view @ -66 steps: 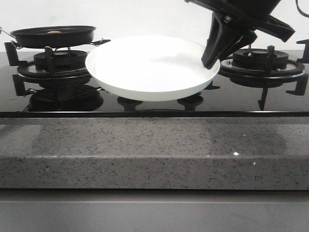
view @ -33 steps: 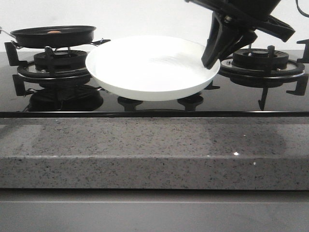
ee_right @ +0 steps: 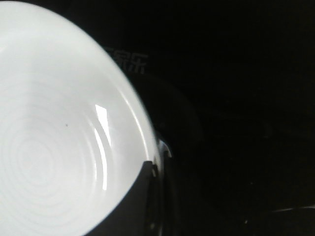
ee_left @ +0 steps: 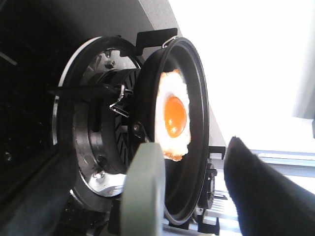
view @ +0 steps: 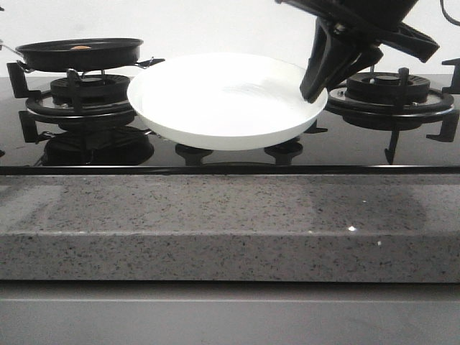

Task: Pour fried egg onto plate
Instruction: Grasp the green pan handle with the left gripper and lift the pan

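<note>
White plate (view: pixel 226 100) is held up off the black glass hob (view: pixel 215 154), between the two burners, tilted toward the front camera. Right gripper (view: pixel 314 90) has it by the rim on the robot's right side; fingers pinched shut on the edge, one dark finger (ee_right: pixel 130 206) visible lying over the inner rim in the right wrist view.

Fried egg (ee_left: pixel 172 115) sits in the black frying pan (view: pixel 79 54), which rests on the left burner (view: pixel 79 100). From the front only a sliver of yolk shows above the pan wall. Pan and plate rim are near each other but apart, pan to the plate's left.

Left gripper (ee_left: pixel 192 191) isn't visible in the front view. In its wrist view it faces the pan head-on, fingers spread with the pan's pale grey handle between them: one dark finger (ee_left: pixel 266 196) on each side. Open, holding nothing as far as I can see.

Key relation: egg lies straight ahead of the left fingers, so left arm is the one to take the pan; judging by layout, the pan then has to travel right and tip over the plate.

Text: faint characters on the hob glass beside the plate in the right wrist view, not legible. No other labels.
</note>
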Controlling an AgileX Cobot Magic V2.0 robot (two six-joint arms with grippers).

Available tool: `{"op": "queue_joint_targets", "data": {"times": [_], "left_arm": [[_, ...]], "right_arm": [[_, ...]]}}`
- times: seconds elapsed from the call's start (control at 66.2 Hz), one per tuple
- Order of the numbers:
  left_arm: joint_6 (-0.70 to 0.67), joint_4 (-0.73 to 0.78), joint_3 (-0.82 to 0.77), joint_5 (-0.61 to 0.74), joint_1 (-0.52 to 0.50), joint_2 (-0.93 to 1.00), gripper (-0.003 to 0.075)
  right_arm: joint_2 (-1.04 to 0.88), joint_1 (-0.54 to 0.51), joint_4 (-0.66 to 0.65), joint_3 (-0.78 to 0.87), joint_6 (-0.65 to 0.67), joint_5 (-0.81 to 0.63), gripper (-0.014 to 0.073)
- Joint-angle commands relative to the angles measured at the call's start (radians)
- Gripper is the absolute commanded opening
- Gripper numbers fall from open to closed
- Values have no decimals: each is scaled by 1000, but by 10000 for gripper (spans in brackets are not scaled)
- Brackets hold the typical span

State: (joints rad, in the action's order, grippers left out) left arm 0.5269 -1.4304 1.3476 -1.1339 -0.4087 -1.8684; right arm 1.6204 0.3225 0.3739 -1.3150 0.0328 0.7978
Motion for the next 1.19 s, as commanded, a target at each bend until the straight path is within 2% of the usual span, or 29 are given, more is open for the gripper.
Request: {"op": "queue_joint_targets", "data": {"times": [0.0, 0.091, 0.272, 0.71, 0.8, 1.027, 1.178], "left_arm": [[5, -102, 31, -52, 10, 40, 597], [5, -121, 31, -52, 13, 36, 575], [-4, -134, 29, -64, 19, 23, 478], [-12, -180, 29, -62, 23, 9, 195], [-12, -180, 29, -77, 23, 9, 167], [-12, -182, 29, -101, 23, 9, 160], [9, -236, 29, -135, 19, 9, 87]], "right_arm": [[-41, -1, 10, -26, -14, -38, -67], [-41, -1, 10, -26, -14, -38, -67], [-41, -1, 10, -26, -14, -38, -67], [-40, -1, 10, -26, -14, -38, -67], [-39, -1, 10, -26, -14, -38, -67], [-39, -1, 10, -26, -14, -38, -67], [-39, -1, 10, -26, -14, -38, -67]]}}
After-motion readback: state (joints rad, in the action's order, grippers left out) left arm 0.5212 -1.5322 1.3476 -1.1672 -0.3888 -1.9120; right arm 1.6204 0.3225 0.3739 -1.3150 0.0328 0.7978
